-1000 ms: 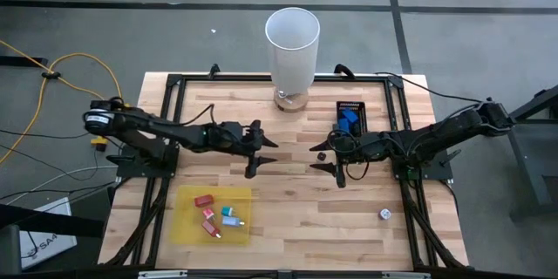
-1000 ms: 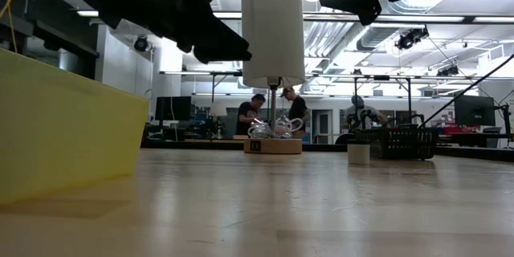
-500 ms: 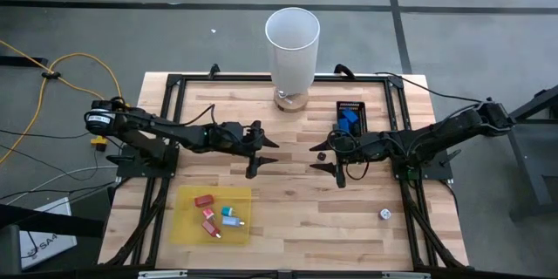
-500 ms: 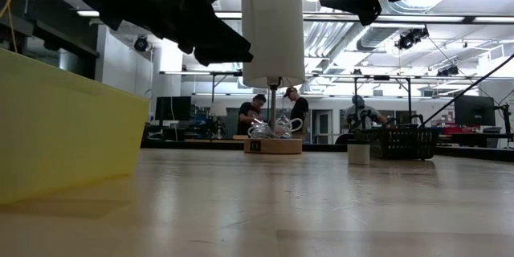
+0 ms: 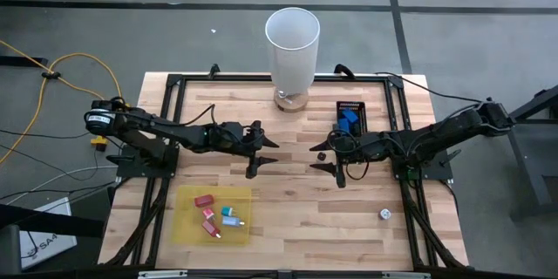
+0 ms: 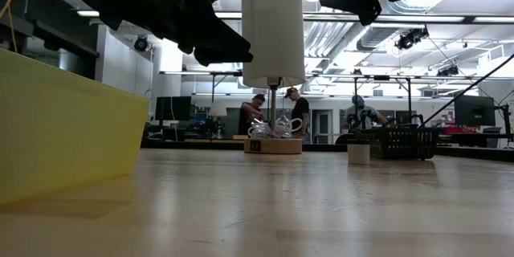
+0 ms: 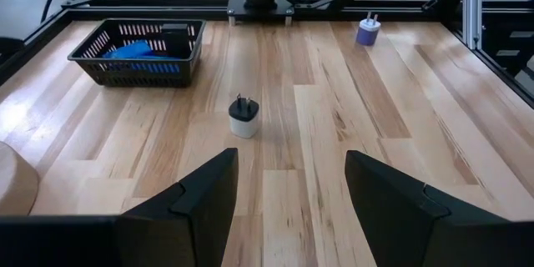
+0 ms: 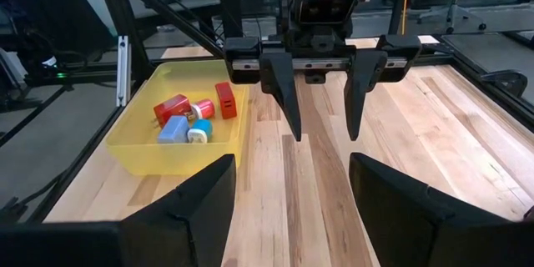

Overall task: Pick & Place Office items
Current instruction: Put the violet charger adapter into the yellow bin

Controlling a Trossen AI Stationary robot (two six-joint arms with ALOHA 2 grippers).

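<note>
Both arms hang over the middle of the wooden table (image 5: 296,218), facing each other across a bare strip of boards. The left hand (image 5: 258,151) has its two fingers spread apart with nothing between them, and the right hand (image 5: 329,158) mirrors it, fingers wide and empty as well. Down near the left front corner sits the yellow tray (image 5: 185,225) (a shallow bin, really, going by the right wrist view), and inside it lie the office items (image 5: 216,214): red blocks, a blue block and a small piece with a teal face, bunched together. A dark little plug adapter (image 5: 321,154) stands on the boards well below the right hand. Farther back, the black mesh basket (image 5: 360,107) holds blue pieces. Toward the right front, a small bluish-white adapter (image 5: 384,214) stands alone, well apart from everything else. At the far edge, the tall white cylinder (image 5: 292,51) rises on its wooden base. Two people stand far off in the room behind the table.
</note>
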